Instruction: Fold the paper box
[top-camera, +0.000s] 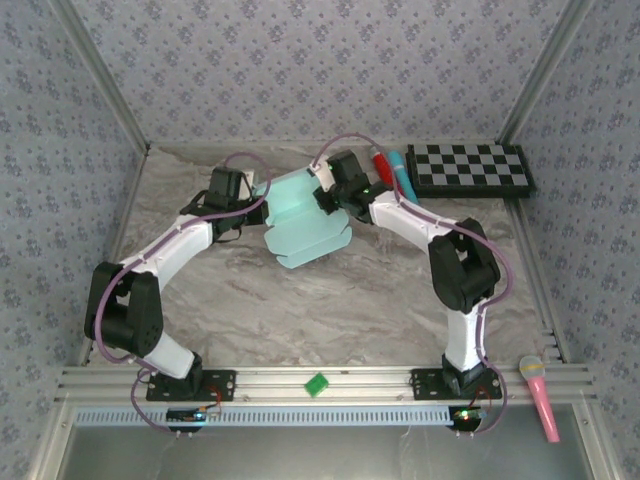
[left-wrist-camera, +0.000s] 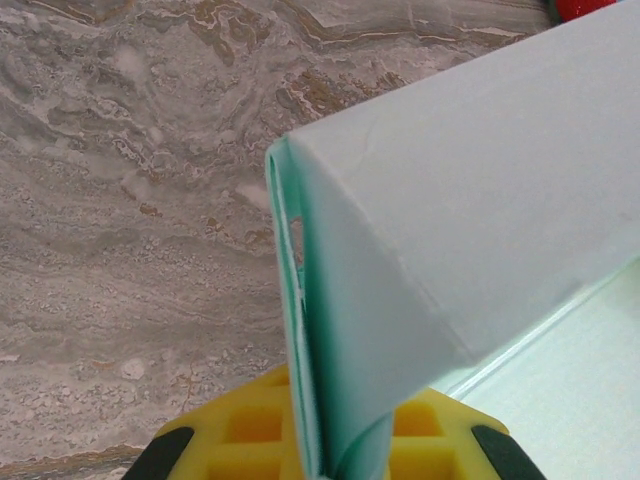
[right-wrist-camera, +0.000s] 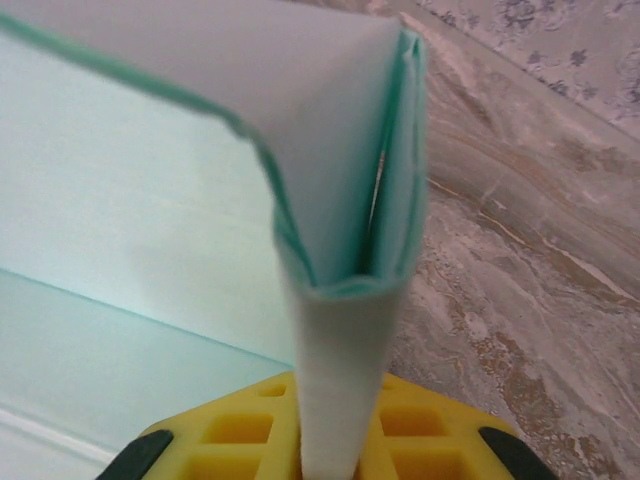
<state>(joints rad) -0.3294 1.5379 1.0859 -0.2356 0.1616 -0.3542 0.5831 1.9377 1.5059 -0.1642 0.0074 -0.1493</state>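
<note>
The paper box is a pale aqua card sheet, partly folded, held up over the marble table at the back centre between the two arms. My left gripper grips its left edge. In the left wrist view a doubled fold of the card runs down between the yellow pads, and the gripper is shut on it. My right gripper holds the right edge. There, in the right wrist view, a folded flap of the card is pinched between that gripper's yellow pads.
A black-and-white checkerboard lies at the back right, with a red marker and a blue one beside it. A green block sits on the front rail and a pink microphone at its right end. Patterned walls enclose the table.
</note>
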